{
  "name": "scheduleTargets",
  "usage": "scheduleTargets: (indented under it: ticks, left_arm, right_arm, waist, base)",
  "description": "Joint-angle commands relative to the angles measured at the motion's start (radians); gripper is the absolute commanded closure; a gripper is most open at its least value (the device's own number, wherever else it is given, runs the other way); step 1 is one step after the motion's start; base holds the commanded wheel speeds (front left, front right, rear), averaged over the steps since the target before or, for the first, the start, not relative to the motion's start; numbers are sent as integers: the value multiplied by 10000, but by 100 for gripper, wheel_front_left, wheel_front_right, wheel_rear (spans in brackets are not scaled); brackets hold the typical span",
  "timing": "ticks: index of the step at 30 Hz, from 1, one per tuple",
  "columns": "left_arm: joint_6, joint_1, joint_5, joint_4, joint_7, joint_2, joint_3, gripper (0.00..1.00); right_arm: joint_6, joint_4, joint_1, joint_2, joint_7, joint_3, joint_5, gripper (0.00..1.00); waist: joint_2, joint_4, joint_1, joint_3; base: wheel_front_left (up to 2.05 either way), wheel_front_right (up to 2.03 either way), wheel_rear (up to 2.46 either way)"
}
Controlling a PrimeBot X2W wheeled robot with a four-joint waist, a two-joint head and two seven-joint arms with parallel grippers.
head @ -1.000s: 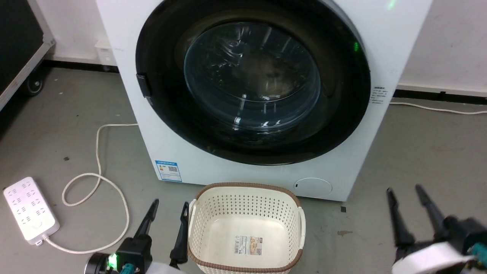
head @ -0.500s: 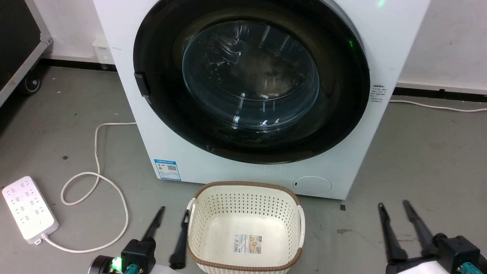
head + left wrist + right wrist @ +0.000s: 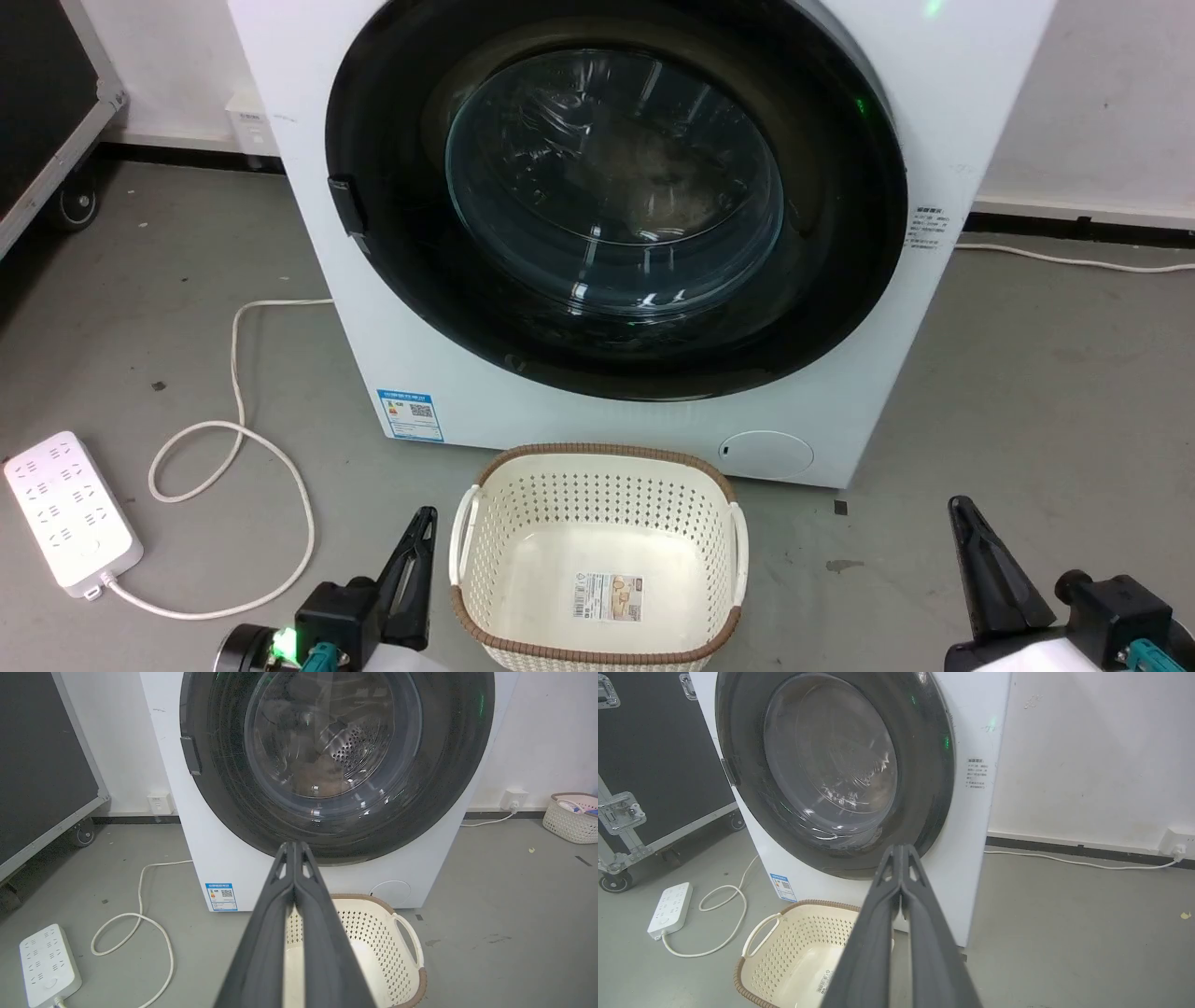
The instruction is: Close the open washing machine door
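Head view: finds washing machine door (image 3: pixel 616 196) seated flush in the white machine (image 3: pixel 560 420) front, behind the basket (image 3: pixel 597 451). Notes left gripper (image 3: pixel 425 527) and right gripper (image 3: pixel 963 518) low, empty-handed.
Left wrist view: confirms fingers pressed together, apart from door.
Right wrist view: records same clenched state.
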Motion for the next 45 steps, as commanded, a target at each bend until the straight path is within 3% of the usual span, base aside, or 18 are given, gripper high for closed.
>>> scheduleTargets:
  ticks: [1,45]
  left_arm:
    - [34,-17,86,-73,74,-10,71,100]
    - [171,-74,408,-731,994,-160,581,100]
  right_arm:
    - [-1,-87,-63,28,54,13,-118,100]
    - [-3,-457,-288,126,958,103,-554,100]
  waist:
    - [0,-3,0,5]
    - [0,-73,0,111]
  base:
    - [0,0,0]
    - [0,0,0]
